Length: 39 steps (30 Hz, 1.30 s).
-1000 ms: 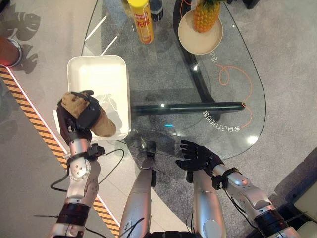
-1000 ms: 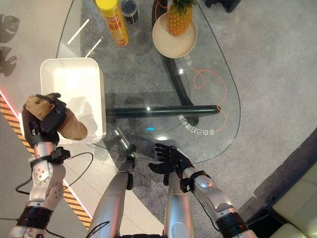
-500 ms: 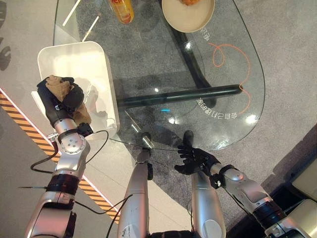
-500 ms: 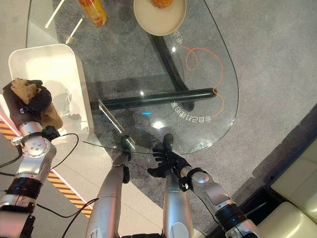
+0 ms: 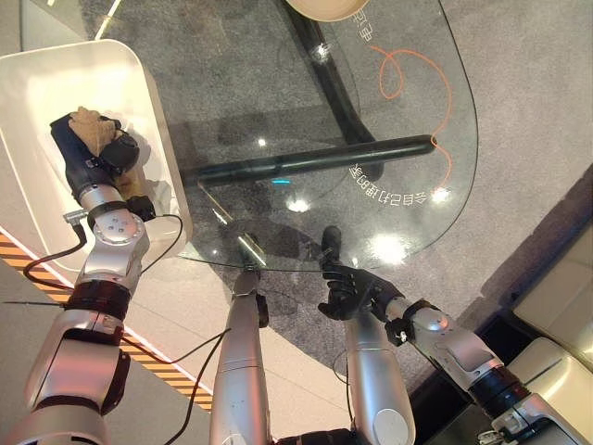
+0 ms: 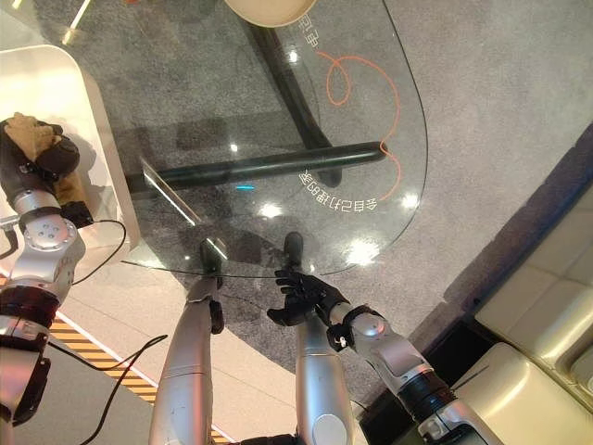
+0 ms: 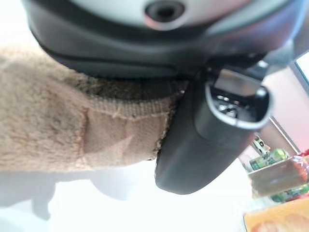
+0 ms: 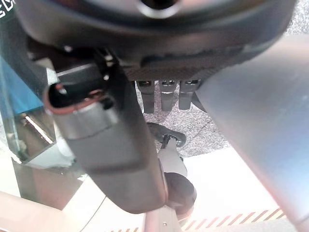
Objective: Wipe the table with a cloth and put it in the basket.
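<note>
My left hand is shut on a tan fuzzy cloth and hangs over the inside of the white basket, which stands at the glass table's left end. Up close, the cloth is bunched against the palm, with the thumb pressed on its hem above the basket's white floor. My right hand is open and holds nothing. It sits just off the table's near edge, and its fingers are relaxed.
A beige plate stands at the table's far side. A dark tubular frame runs under the glass. Orange-and-black striped tape crosses the floor at lower left. Cream cushions lie at the right.
The camera has shifted, so the scene slid up and left. My left hand carried the cloth from the basket's near corner to over its inside. My right hand drew back off the table's edge.
</note>
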Tool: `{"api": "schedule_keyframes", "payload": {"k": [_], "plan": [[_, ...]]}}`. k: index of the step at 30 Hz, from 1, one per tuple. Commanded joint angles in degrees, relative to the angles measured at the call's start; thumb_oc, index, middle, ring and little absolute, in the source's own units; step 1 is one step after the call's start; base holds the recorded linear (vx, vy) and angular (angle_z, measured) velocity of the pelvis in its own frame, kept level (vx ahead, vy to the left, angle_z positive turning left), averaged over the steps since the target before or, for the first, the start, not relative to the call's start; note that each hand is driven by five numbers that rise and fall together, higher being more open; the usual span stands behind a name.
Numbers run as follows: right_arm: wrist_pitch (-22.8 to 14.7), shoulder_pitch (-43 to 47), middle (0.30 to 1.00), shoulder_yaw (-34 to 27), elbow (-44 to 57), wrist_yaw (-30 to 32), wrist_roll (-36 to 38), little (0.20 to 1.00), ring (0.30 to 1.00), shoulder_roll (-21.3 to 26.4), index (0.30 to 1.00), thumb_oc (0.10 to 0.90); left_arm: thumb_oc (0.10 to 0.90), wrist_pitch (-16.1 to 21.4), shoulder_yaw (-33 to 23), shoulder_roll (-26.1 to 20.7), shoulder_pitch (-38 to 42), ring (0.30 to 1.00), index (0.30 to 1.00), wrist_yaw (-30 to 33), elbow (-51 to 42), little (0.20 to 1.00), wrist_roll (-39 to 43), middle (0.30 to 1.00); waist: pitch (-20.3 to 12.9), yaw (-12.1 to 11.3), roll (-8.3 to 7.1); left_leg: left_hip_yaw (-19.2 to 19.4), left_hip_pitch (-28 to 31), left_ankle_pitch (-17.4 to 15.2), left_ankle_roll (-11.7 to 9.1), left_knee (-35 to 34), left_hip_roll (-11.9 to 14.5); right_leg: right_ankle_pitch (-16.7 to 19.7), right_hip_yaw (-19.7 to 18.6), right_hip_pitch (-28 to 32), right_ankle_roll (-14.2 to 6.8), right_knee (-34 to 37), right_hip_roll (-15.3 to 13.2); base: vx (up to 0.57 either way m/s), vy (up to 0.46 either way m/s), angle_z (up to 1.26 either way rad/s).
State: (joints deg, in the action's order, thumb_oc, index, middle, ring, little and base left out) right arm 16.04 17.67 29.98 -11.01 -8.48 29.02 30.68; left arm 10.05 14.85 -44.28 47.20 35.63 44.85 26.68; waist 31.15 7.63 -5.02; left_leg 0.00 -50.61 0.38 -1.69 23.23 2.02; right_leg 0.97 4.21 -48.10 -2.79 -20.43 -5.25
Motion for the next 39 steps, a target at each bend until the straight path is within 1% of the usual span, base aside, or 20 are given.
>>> {"api": "schedule_keyframes", "payload": {"k": [1,5,10,11,12,13,14,18,23,25,28,33,38,39], "plan": [[-1.05,-3.5,0.9,3.2,1.81,-0.13,3.47,0.9,0.9,0.99,0.9,0.8,0.1,1.43,-2.58,-7.53,2.79,0.3,0.3,2.84,1.49,0.2,3.48,0.3,-1.36,-0.98,-1.46,6.74,1.68,-3.04,3.3,0.71,-0.13,5.46,-3.13,-0.47,-1.27,3.06,3.0,-0.01,-0.031,-0.01],[-1.72,-3.23,0.9,3.71,1.96,-0.17,4.13,0.9,0.9,0.99,0.9,0.8,0.1,0.09,-1.71,-8.14,4.36,0.3,0.3,0.15,4.13,0.2,5.64,0.3,-1.36,-0.64,-2.04,6.42,0.91,-3.27,3.41,0.77,-0.2,6.0,-3.11,-1.5,-1.47,2.95,3.33,0.0,0.0,0.0],[-2.33,-2.72,0.9,4.25,2.13,0.34,4.91,0.9,0.9,0.88,0.9,0.8,0.1,-1.09,-1.15,-7.89,5.39,0.3,0.3,-1.55,6.27,0.2,7.86,0.3,-1.36,-0.47,-2.43,6.37,0.56,-3.17,3.48,0.3,-0.28,6.13,-2.79,-1.83,-1.49,3.21,3.56,-0.02,-0.019,-0.03],[-2.59,-2.42,0.9,4.32,1.8,0.35,5.09,0.9,0.9,0.65,0.9,0.8,0.3,-1.98,-0.64,-7.73,6.19,0.472,0.472,-2.15,7.28,0.4,8.0,0.472,-1.36,-0.41,-2.5,6.28,0.64,-2.99,3.42,-0.17,-0.3,6.32,-2.68,-1.77,-1.54,3.55,3.54,-0.02,-0.043,-0.01],[-2.74,-2.37,0.9,4.29,1.68,0.33,5.19,0.9,0.9,0.6,0.9,0.8,0.413,-2.56,-0.47,-7.75,6.53,0.568,0.568,-2.27,7.67,0.513,8.03,0.568,-1.36,-0.39,-2.52,6.24,0.6,-2.99,3.4,-0.22,-0.31,6.36,-2.63,-1.88,-1.57,3.51,3.56,-0.02,-0.051,-0.03],[-2.79,-2.22,0.9,4.3,1.54,0.37,5.32,0.9,0.9,0.54,0.9,0.8,0.644,-2.95,-0.26,-7.8,6.9,0.766,0.766,-2.5,8.16,0.744,8.14,0.766,-1.36,-0.36,-2.52,6.16,0.58,-3.05,3.43,-0.2,-0.36,6.37,-2.62,-1.98,-1.58,3.43,3.58,-0.01,-0.04,-0.02],[-2.84,-2.05,0.9,4.38,1.46,0.51,5.41,0.9,0.9,0.43,0.9,0.8,0.8,-3.31,-0.05,-7.88,7.26,0.9,0.9,-2.76,8.73,0.9,8.3,0.9,-1.36,-0.34,-2.54,6.08,0.66,-3.09,3.47,-0.27,-0.41,6.41,-2.59,-1.99,-1.59,3.42,3.6,-0.02,-0.039,-0.01],[-3.44,-1.83,0.9,4.5,1.3,0.82,6.13,0.9,0.9,0.47,0.9,0.8,0.8,-2.9,0.5,-8.23,8.44,0.9,0.9,-4.08,10.72,0.9,9.33,0.9,-1.36,-0.27,-2.72,5.86,0.94,-3.1,3.5,-0.48,-0.52,6.5,-2.38,-1.73,-1.55,3.69,3.53,-0.02,-0.041,0.03],[-3.65,-2.6,0.9,4.52,2.04,0.86,6.2,0.9,0.9,0.24,0.9,0.8,0.8,-2.45,0.76,-7.97,7.83,0.9,0.9,-5.63,10.37,0.9,9.45,0.9,-1.36,-0.4,-2.5,5.7,1.85,-2.97,3.49,-0.99,-0.78,6.42,-2.38,-0.93,-1.54,3.9,3.48,-0.01,-0.035,0.04],[-3.67,-2.98,0.9,4.37,2.32,0.85,6.12,0.9,0.9,0.11,0.9,0.8,0.8,-1.87,0.5,-7.82,6.88,0.9,0.9,-6.68,9.88,0.9,8.45,0.9,-1.36,-0.61,-2.21,5.68,2.64,-2.8,3.55,-1.48,-0.86,6.24,-2.19,-0.35,-1.44,3.89,3.38,-0.01,-0.017,0.01],[-3.66,-3.7,0.9,4.02,2.56,0.54,5.52,0.9,0.9,0.19,0.9,0.8,0.8,-2.29,0.72,-7.94,5.68,0.9,0.9,-6.84,8.66,0.9,5.61,0.9,-1.36,-0.92,-1.72,5.65,3.73,-2.43,3.53,-2.19,-1.07,6.02,-2.14,0.68,-1.25,4.14,3.26,0.0,0.0,0.0],[-3.74,-4.76,0.9,3.23,3.15,0.94,5.69,0.9,0.9,0.43,0.9,0.8,0.8,-1.75,-0.22,-7.94,3.7,0.9,0.9,-7.43,6.8,0.9,6.15,0.9,-1.36,-1.47,-1.22,5.58,4.99,-2.41,3.62,-2.49,-1.38,5.32,-1.77,2.19,-1.06,4.17,2.92,-0.01,-0.039,0.02],[-3.62,-5.87,0.9,2.16,3.28,0.91,5.59,0.9,0.9,0.32,0.9,0.8,0.8,-1.37,-2.56,-7.79,0.54,0.9,0.9,-8.07,4.78,0.9,7.82,0.9,-1.36,-2.35,-0.48,5.18,6.46,-2.29,3.59,-2.62,-1.72,4.23,-1.09,3.91,-0.77,3.69,2.37,-0.02,-0.041,0.02],[-3.75,-5.4,0.9,1.73,3.16,0.79,5.44,0.9,0.9,0.37,0.9,0.8,0.8,-1.38,-3.14,-7.92,0.7,0.9,0.9,-8.2,4.52,0.9,8.2,0.9,-1.36,-2.24,-0.53,5.75,5.06,-0.3,3.85,-3.03,-1.92,5.72,-0.79,2.66,-0.34,4.2,1.99,0.0,-0.035,0.03]]}}
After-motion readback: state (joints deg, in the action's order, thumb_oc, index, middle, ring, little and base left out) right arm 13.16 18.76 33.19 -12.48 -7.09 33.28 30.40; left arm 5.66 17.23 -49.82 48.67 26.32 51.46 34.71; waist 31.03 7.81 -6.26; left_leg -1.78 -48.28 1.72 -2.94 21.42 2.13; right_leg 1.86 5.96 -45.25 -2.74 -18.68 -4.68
